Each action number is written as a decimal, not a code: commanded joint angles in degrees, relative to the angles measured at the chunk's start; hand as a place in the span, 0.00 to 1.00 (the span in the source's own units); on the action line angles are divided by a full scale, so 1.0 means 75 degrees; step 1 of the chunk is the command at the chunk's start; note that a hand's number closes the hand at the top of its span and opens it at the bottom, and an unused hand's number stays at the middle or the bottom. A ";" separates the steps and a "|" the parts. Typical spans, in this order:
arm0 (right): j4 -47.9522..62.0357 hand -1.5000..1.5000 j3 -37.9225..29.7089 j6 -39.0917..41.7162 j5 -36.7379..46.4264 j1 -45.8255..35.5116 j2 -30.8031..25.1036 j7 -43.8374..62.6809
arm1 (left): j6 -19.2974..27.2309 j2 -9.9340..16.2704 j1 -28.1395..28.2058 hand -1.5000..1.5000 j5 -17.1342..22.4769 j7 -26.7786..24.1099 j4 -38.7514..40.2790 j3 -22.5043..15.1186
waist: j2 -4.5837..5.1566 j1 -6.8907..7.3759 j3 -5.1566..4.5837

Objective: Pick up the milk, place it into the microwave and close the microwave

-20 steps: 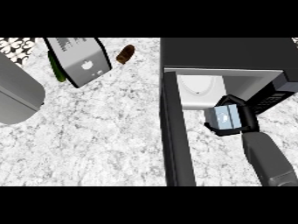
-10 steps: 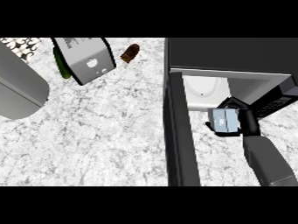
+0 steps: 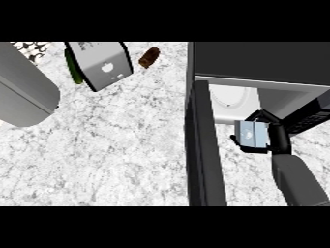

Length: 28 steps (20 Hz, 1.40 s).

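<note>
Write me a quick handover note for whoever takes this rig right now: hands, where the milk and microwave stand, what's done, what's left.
Right hand: shut on the milk, holding it at the microwave's open front.
Left hand: not in view.
Microwave door: open, swung out toward the robot. A white plate sits inside.
Done: milk picked up and brought to the opening.
Left: set the milk inside, let go, pull the hand out, close the door.
Also on the counter, away from the job: a grey carton and a small brown item.
</note>
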 commanded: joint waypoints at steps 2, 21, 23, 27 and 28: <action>0.0132 1.00 -0.0307 -0.0650 0.0001 -0.1570 -0.0887 0.1499 | 0.0043 0.0061 -0.0125 0.00 0.0153 0.0067 -0.0130 0.0003 | 0.0332 0.0624 0.0111; -0.0898 1.00 -0.0262 -0.0847 -0.0154 -0.0775 -0.0915 0.1485 | 0.0250 0.0445 -0.0666 0.00 0.0050 0.0398 0.0022 0.0229 | 0.0406 0.0924 0.0113; -0.0983 0.00 -0.0294 -0.0994 -0.0280 -0.0858 -0.0472 0.1563 | 0.0274 0.0424 -0.0710 0.00 0.0078 0.0457 0.0111 0.0141 | 0.0390 0.0915 0.0128; -0.1099 0.00 0.0136 -0.0349 -0.0232 -0.1159 -0.0434 0.1581 | 0.0284 0.0534 -0.0878 0.00 0.0078 0.0506 0.0096 0.0192 | 0.0344 0.1012 0.0112; -0.1047 0.00 0.0226 -0.0357 -0.0201 -0.1156 -0.0367 0.1798 | 0.0292 0.0575 -0.0972 0.00 -0.0016 0.0531 0.0187 0.0194 | 0.0379 0.1038 0.0091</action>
